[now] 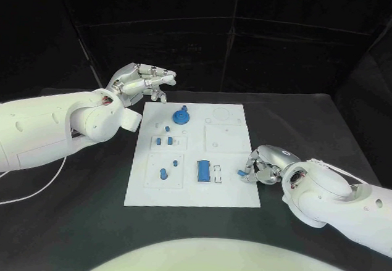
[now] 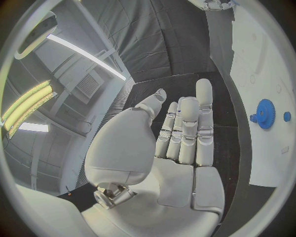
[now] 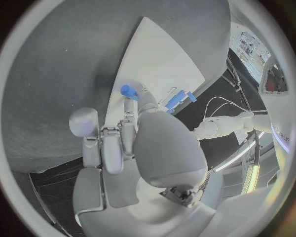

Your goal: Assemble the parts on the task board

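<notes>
I see the board [image 1: 192,191] lying flat mid-table [image 1: 65,226], with bare black table on all sides of it. My left hand [image 1: 142,83] is raised just off the board's far left corner, fingers part bent and close together, holding nothing; in the left wrist view the palm [image 2: 179,163] is flat and bare, with the gear [image 2: 266,114] on the board beyond it. My right hand [image 1: 266,166] is raised at the board's right edge, near its middle, fingers curled in and pinching a small blue part [image 1: 245,172] right at that edge; the right wrist view shows the part [image 3: 129,92] at a fingertip, over the board's rim. On the board, the blue gear [image 1: 182,116] stands near the far end, small blue pieces [image 1: 167,137] lie just nearer than it on the left, two more [image 1: 169,169] lie in a recess nearer still, and a blue block [image 1: 203,169] sits in a recess toward the right hand.
</notes>
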`<state>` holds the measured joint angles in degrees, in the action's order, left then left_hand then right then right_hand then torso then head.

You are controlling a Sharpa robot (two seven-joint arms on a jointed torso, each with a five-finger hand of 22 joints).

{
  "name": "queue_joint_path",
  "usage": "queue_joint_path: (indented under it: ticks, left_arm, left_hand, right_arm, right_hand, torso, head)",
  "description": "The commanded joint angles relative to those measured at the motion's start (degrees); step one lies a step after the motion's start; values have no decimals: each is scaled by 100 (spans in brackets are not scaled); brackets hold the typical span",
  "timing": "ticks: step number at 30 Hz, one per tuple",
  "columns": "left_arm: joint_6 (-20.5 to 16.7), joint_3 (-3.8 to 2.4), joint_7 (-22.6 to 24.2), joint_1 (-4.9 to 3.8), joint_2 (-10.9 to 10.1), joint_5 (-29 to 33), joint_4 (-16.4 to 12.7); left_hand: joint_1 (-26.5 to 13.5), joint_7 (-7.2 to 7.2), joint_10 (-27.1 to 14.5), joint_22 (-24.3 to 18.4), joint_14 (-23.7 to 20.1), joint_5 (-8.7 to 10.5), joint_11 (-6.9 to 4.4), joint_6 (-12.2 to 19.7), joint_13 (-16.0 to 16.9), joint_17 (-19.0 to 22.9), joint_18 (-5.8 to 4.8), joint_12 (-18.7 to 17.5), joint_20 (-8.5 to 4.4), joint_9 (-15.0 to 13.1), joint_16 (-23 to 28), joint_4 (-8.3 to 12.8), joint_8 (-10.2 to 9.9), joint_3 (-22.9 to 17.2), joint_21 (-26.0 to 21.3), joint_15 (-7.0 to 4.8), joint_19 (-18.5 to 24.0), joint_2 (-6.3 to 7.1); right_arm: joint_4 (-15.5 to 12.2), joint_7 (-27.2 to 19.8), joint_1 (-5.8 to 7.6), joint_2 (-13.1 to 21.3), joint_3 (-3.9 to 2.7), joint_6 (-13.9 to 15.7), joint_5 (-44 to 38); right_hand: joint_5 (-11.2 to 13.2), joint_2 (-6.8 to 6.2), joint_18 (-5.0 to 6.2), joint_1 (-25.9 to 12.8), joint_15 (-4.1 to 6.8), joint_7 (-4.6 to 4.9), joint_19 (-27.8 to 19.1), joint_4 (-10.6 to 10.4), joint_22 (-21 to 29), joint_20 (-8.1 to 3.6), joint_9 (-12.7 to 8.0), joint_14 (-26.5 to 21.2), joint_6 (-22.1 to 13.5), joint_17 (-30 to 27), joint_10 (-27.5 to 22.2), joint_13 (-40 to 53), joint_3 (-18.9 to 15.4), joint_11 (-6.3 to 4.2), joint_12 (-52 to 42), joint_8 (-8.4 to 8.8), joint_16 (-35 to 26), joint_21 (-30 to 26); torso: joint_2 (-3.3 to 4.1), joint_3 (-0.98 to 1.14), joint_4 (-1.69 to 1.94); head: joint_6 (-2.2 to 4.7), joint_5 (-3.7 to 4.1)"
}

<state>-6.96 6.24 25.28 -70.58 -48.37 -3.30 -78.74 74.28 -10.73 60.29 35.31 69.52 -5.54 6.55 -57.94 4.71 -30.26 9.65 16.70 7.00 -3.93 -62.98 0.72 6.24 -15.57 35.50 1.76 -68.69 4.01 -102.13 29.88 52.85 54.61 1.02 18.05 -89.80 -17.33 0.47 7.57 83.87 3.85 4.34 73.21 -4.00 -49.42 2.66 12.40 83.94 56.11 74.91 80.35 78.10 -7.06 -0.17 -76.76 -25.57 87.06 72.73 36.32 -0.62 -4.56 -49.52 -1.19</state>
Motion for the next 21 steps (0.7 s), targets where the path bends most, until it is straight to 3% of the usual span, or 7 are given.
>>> queue_joint_path:
  ticks: [1, 5, 10, 13, 14, 18, 21]
  left_arm:
    - [68, -3, 29, -7, 5, 22, -4]
    - [64, -3, 29, -7, 2, 22, -4]
    - [74, -3, 30, -7, -3, 22, -4]
    - [77, -3, 30, -7, 0, 22, -2]
    - [77, -3, 29, -7, 5, 22, -3]
    - [74, -3, 28, -7, 16, 22, -2]
    - [69, -3, 26, -7, 20, 22, -2]
  left_hand:
    - [8, 3, -37, -10, -43, -23, -3, 46, 10, 5, 81, 30, 35, 5, -25, 4, 33, 40, -19, -9, -4, -39]
    - [8, 3, -37, -10, -43, -23, -3, 46, 10, 5, 81, 30, 35, 5, -25, 4, 33, 40, -19, -9, -4, -39]
    - [8, 3, -37, -10, -43, -23, -3, 46, 10, 5, 81, 30, 35, 5, -25, 4, 33, 40, -19, -9, -4, -39]
    - [8, 3, -37, -10, -43, -23, -3, 46, 10, 5, 81, 30, 35, 5, -25, 4, 33, 40, -19, -9, -4, -39]
    - [8, 3, -37, -10, -43, -23, -3, 46, 10, 5, 81, 30, 35, 5, -25, 4, 33, 40, -19, -9, -4, -39]
    - [8, 1, -40, -12, -45, -23, -2, 48, 10, 10, 81, 38, 35, 5, -27, -2, 37, 47, -22, -8, -5, -47]
    - [8, 1, -40, -12, -45, -23, -2, 48, 10, 10, 81, 38, 35, 5, -27, -2, 37, 47, -22, -8, -5, -47]
  right_arm:
    - [59, 219, -39, -22, 40, -356, -300]
    - [60, 263, -41, -42, 40, -389, -401]
    - [1, 335, -42, -23, 39, -115, -192]
    - [-74, 327, -41, 8, 38, 193, -24]
    - [-134, 275, -39, 25, 38, 457, 107]
    - [-257, 141, -37, 34, 37, 918, 264]
    - [-330, 60, -35, 28, 36, 1153, 327]
  right_hand:
    - [-200, 253, -57, 371, 1, 34, -14, 92, -14, -29, -41, 467, 59, 842, -51, -332, 274, 18, 52, 101, -21, -18]
    - [-313, 126, -59, 215, -30, 61, -17, 126, -32, 3, -136, 468, 145, 849, -114, -442, 754, 44, 180, 317, -21, -9]
    - [-283, 69, -65, -92, -20, 40, 8, -9, -86, 4, -194, 477, 188, 888, -103, -485, 1306, 45, 243, 499, -2, 19]
    - [-319, -120, -71, -349, -8, 22, 26, -86, -121, 0, -205, 483, 246, 911, -54, -448, 1730, 30, 216, 582, 9, 39]
    - [-286, -281, -88, -521, 12, 16, 41, -106, -149, 6, -199, 486, 303, 925, -19, -415, 2127, 21, 195, 634, 16, 53]
    - [-278, -455, -83, -763, 1, 21, 73, -119, -214, -13, -172, 494, 366, 959, 32, -357, 2557, 20, 151, 675, 32, 86]
    - [-274, -520, -87, -838, -2, 21, 90, -108, -250, -19, -159, 497, 388, 975, 50, -337, 2670, 14, 135, 684, 40, 104]
  torso:
    - [3, 1, 9]
    - [-4, 2, 6]
    - [-6, 2, -6]
    - [-10, -8, 3]
    - [-6, -14, 12]
    - [0, 0, 14]
    - [3, 3, 8]
  head:
    - [-1, 11]
    - [-12, -15]
    - [6, -44]
    - [2, -33]
    - [7, -30]
    - [23, -54]
    - [17, -74]
